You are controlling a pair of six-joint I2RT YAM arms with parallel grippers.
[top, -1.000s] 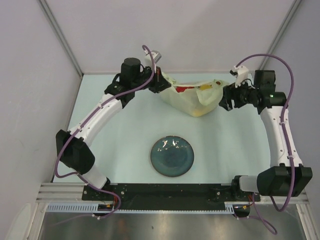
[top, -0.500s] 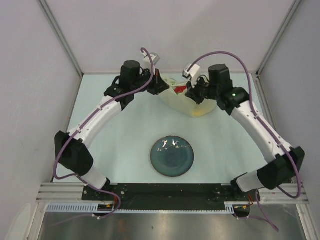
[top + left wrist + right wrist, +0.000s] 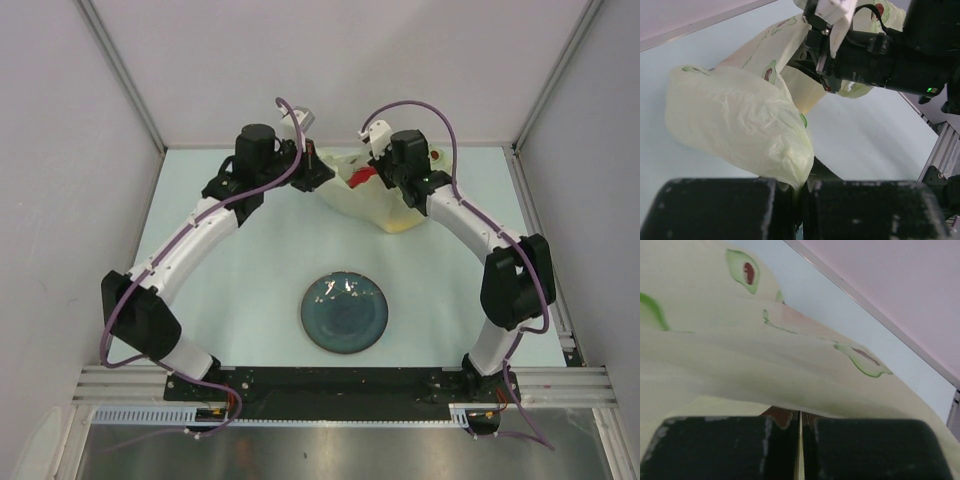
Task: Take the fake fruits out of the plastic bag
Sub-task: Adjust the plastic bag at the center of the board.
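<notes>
The pale blue table [image 3: 230, 290] is taken in from above. The plastic bag [image 3: 365, 208] is seen slumped at its far side, at twelve o'clock from the dark round plate [image 3: 345, 315] and well apart from it. No fruit has been set out yet, so the step in hand is judged to be the opening one: the bag is being gripped by the left gripper while the right one reaches into its mouth.

The left gripper [image 3: 322, 175] is found at the bag's nine o'clock edge. In the left wrist view its pads are pressed together with a bulge of crinkled film clamped between them. The right gripper [image 3: 376, 182] is placed at the bag's twelve o'clock rim. Its pads are closed too, but no film appears to be caught in the seam between them.

A red fake fruit [image 3: 362, 178] is glimpsed inside the bag, just at nine o'clock from the right gripper. A yellow shape [image 3: 400, 226] shows through the film toward five o'clock, but which fruit it is cannot be told.

Next, the right gripper would need to reach in for a fruit, gently, so that the thin film is not torn and the fruit can be taken out.
</notes>
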